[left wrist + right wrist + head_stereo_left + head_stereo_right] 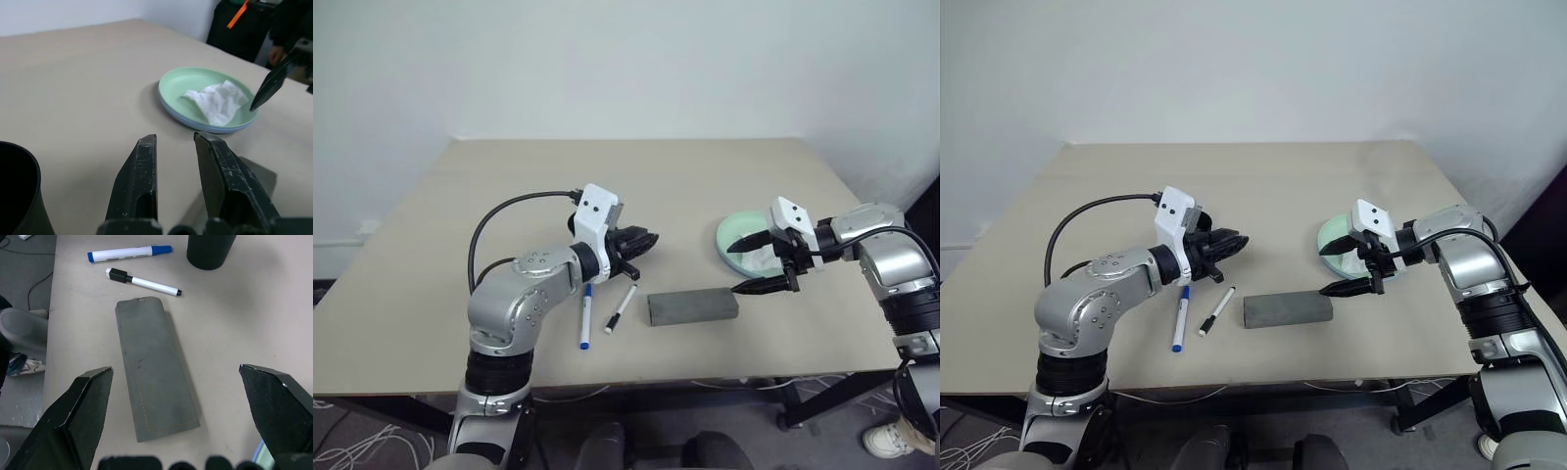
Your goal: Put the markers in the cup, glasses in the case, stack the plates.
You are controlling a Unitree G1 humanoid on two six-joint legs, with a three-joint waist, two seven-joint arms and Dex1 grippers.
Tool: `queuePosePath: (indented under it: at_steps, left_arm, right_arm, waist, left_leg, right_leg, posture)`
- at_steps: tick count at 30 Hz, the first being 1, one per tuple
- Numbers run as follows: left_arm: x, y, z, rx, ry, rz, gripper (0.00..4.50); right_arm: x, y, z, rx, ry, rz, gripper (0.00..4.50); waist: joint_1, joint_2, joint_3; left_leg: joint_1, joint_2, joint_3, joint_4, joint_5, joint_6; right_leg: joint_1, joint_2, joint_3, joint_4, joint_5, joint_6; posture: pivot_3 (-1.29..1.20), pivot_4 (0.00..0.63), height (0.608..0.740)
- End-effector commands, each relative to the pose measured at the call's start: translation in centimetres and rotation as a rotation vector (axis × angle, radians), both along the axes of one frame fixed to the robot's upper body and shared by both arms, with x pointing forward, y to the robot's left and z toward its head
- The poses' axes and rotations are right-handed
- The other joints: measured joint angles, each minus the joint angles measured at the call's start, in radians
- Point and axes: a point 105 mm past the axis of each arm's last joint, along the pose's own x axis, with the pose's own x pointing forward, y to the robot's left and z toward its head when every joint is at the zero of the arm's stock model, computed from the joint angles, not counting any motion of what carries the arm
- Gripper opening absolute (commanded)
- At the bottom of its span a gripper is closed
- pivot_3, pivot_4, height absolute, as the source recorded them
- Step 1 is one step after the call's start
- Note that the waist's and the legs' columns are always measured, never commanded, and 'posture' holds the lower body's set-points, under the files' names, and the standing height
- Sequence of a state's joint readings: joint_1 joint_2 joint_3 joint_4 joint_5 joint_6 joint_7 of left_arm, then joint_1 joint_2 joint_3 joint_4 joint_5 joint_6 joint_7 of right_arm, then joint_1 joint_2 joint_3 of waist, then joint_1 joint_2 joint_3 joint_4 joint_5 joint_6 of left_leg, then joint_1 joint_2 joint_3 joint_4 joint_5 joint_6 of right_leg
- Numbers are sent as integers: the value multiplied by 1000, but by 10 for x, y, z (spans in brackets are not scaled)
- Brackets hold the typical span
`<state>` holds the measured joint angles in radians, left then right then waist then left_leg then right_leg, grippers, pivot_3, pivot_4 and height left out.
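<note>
Looking down from the head, the blue marker [585,317] and black marker [622,309] lie flat beside the closed case [693,305] — light, slim, apt to roll, best pinched mid-barrel. The left gripper [641,241] hovers above them, pointing nearly level, jaws narrowly parted, holding nothing. The right gripper [766,262] hangs wide open between case and plates [732,235].

Left wrist view: the green plate sits on the blue, a tissue [216,100] on top (soft, easily lifted); the cup [17,193] stands close by.

Right wrist view: case directly below the spread fingers [80,418] — stiff, graspable across its width
</note>
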<state>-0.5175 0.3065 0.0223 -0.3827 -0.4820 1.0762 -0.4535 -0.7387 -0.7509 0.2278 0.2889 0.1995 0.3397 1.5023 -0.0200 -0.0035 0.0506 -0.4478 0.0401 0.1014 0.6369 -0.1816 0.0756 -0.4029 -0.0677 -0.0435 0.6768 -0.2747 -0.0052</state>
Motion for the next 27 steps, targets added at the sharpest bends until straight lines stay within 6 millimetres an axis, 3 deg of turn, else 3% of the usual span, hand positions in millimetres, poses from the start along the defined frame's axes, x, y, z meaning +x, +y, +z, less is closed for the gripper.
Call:
queuePosePath:
  at_steps: [1, 7, 8, 10, 16, 27]
  left_arm:
    - [0, 2, 17, -19, -59, -24, 1173]
    - [-2, 13, 6, 39, -5, -28, 1173]
    - [-1, 16, 4, 53, 3, -16, 1343]
    - [0, 21, -1, 58, 36, -4, 1769]
    - [2, 27, -26, 161, 91, 55, 3778]
    - [-17, 30, -76, 399, 227, 56, 3778]
  right_arm:
    - [3, 2, 15, 14, -58, 11, 4500]
    - [3, 2, 14, 13, -57, 10, 4500]
    - [2, 2, 14, 12, -56, 9, 4500]
    - [2, 2, 14, 12, -56, 9, 4500]
    - [2, 2, 14, 13, -53, 13, 4500]
    - [1, 2, 14, 10, -53, 15, 4500]
  waist:
    - [0, 0, 0]
    - [0, 0, 0]
    - [0, 0, 0]
    - [0, 0, 0]
    - [0, 0, 0]
    - [0, 0, 0]
  left_leg:
    - [0, 0, 0, 1, 0, 0]
    - [0, 0, 0, 3, 0, 1]
    - [0, 0, 0, 3, 0, 1]
    - [0, 0, 0, 3, 0, 1]
    - [0, 0, 0, 3, 0, 1]
    - [0, 0, 1, 0, 0, 1]
  right_leg:
    - [0, 0, 0, 0, 0, 0]
    - [2, 0, 0, 0, 1, 2]
    - [1, 0, 0, 0, 1, 2]
    - [1, 0, -1, 0, 1, 2]
    - [1, 0, 0, 0, 2, 2]
    - [-2, -1, 2, 0, 2, 1]
  posture:
    - [0, 0, 740]
    - [0, 0, 740]
    - [0, 0, 740]
    - [0, 0, 740]
    - [0, 0, 740]
    - [0, 0, 740]
